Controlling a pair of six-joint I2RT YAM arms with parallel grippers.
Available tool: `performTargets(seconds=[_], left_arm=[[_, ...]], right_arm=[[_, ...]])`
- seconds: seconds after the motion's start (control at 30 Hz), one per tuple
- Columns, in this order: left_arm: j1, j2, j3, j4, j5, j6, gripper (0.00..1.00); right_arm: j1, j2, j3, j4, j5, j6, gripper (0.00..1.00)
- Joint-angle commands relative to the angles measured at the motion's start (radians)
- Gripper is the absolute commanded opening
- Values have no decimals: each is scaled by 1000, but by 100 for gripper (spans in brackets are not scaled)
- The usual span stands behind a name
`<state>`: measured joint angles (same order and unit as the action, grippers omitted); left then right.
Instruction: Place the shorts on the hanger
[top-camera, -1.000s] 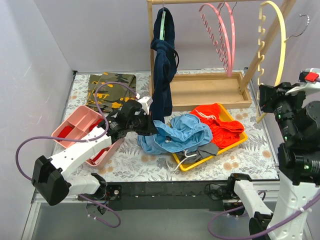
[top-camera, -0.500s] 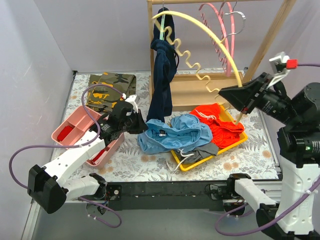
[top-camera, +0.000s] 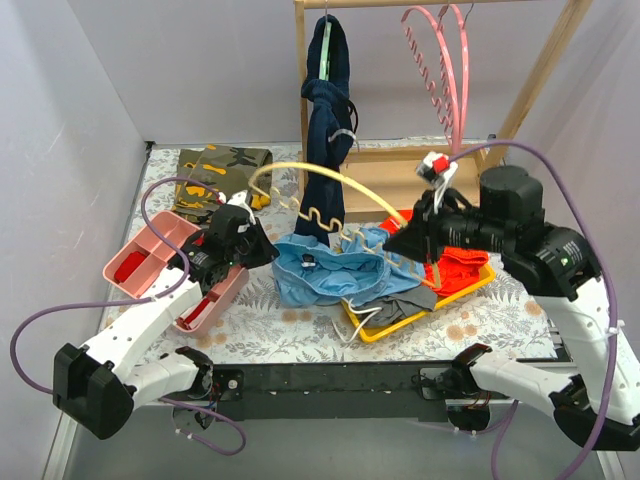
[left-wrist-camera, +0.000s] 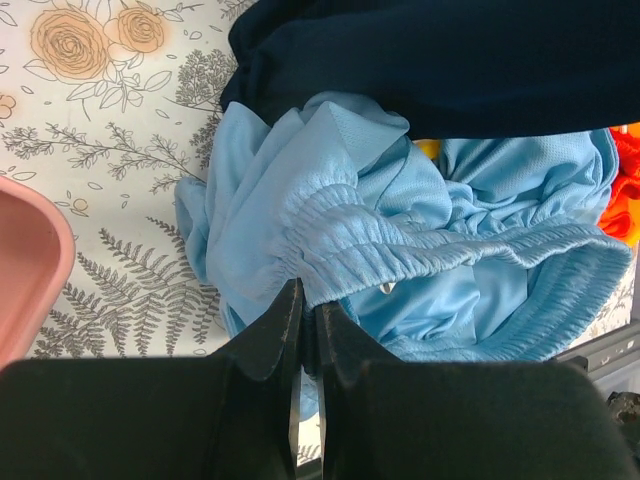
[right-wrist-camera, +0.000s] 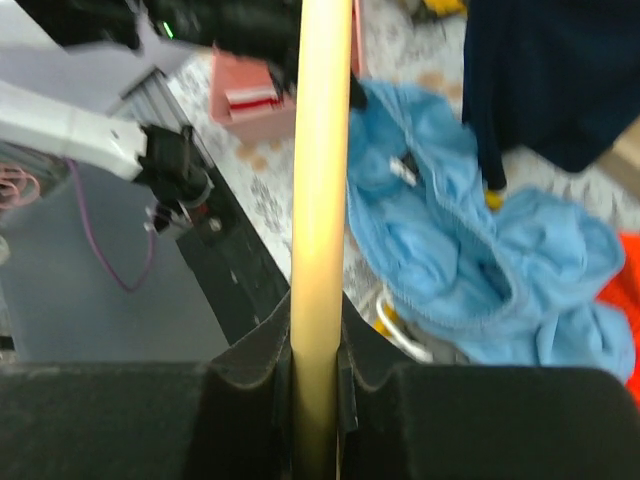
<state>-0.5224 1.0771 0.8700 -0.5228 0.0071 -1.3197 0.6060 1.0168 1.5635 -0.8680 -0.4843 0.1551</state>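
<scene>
The light blue shorts (top-camera: 335, 270) lie crumpled on the table, partly over the yellow tray; they also show in the left wrist view (left-wrist-camera: 400, 230) and the right wrist view (right-wrist-camera: 470, 250). My left gripper (top-camera: 268, 252) is shut on the left end of their elastic waistband (left-wrist-camera: 307, 300). My right gripper (top-camera: 405, 238) is shut on the yellow hanger (top-camera: 345, 181) and holds it high, its loop arching leftward over the shorts. In the right wrist view the hanger bar (right-wrist-camera: 320, 150) runs straight up from between the fingers of the right gripper (right-wrist-camera: 320, 320).
A dark navy garment (top-camera: 325, 150) hangs from the wooden rack (top-camera: 420, 180), just behind the shorts. Pink hangers (top-camera: 445, 70) hang at the top right. Orange-red shorts (top-camera: 455, 255) lie in the yellow tray (top-camera: 385, 325). A pink bin (top-camera: 150, 250) and a camouflage cloth (top-camera: 220, 170) are at the left.
My right arm has swung the yellow hanger down and to the left, from up by the rack to high over the shorts. My left gripper has drawn back left with the waistband.
</scene>
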Motion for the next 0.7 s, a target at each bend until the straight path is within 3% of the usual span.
performTargets(seconds=[0.0,0.3,0.67], left_arm=[[19,3,4,10,-24,-12,0],[51,79,34,24,-16,10,0],[59,103,127,-6,31,57,0]], right_arm=[[50,-128,-95,-72,145,-58,1],[121,-179,-72,-233,228,-25,1],[204,-98,-172,-198,266,-43,1]])
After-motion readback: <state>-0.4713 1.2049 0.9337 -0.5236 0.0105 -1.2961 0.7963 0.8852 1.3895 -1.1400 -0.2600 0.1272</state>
